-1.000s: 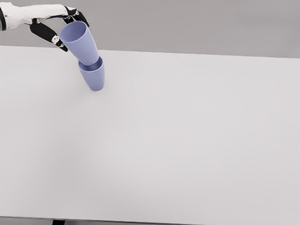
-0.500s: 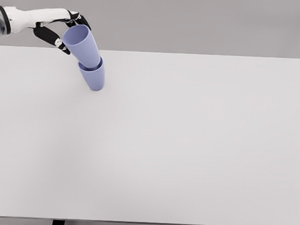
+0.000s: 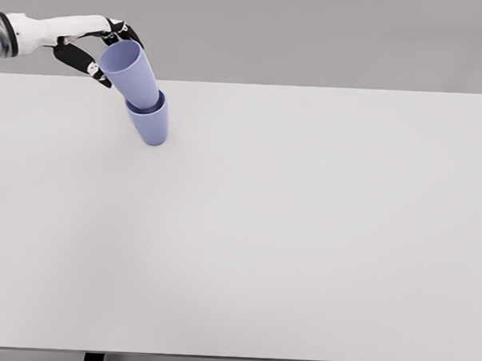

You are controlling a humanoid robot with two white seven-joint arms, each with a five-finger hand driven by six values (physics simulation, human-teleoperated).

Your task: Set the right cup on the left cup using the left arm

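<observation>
Head view: one white table [image 3: 302, 247] seen from above, grey backdrop behind it, with two lavender cups near its far left corner.
Left arm: white, comes in from the upper left edge and reaches almost level toward the right, above the table's far edge.
Left hand [image 3: 99, 46]: at the rim of the upper cup, palm turned toward it; dark fingers [image 3: 123, 30] curve over the top of the rim, and the thumb [image 3: 80, 59] angles down on the cup's left side.
Hand state: fingers loosely curled around the rim; whether they press on the cup or sit just off it cannot be told.
Upper cup [image 3: 132, 72]: nested base-first into the lower one, tilted with its open mouth leaning up and to the left, toward the hand.
Lower cup [image 3: 150, 120]: stands on the table, mouth up, and holds the base of the upper cup; it leans the same way.
Right arm: out of view.
</observation>
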